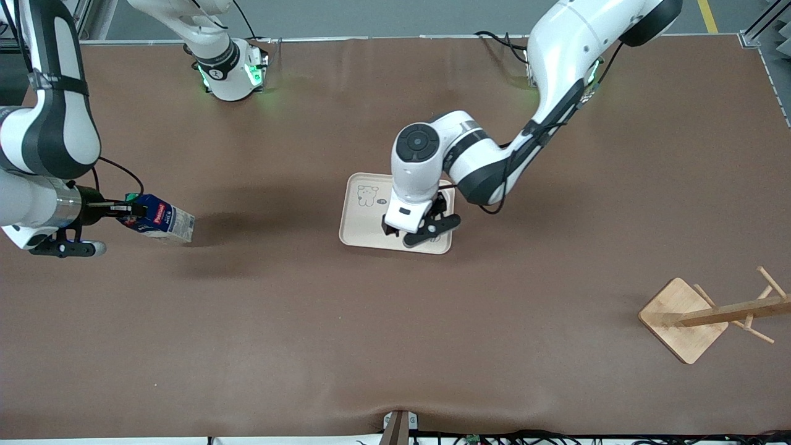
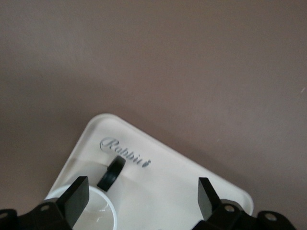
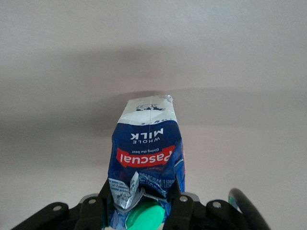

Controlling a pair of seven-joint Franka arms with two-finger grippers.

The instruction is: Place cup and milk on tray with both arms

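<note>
Currently the left gripper (image 1: 426,230) hangs spread over the white ceramic cup (image 2: 91,211) on the cream rectangular tray (image 1: 358,232), while the right gripper (image 1: 126,210) clamps the dark blue milk carton (image 1: 162,219), which next needs carrying to the tray.

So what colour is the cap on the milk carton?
Green; the milk carton's cap shows best in the right wrist view.
</note>
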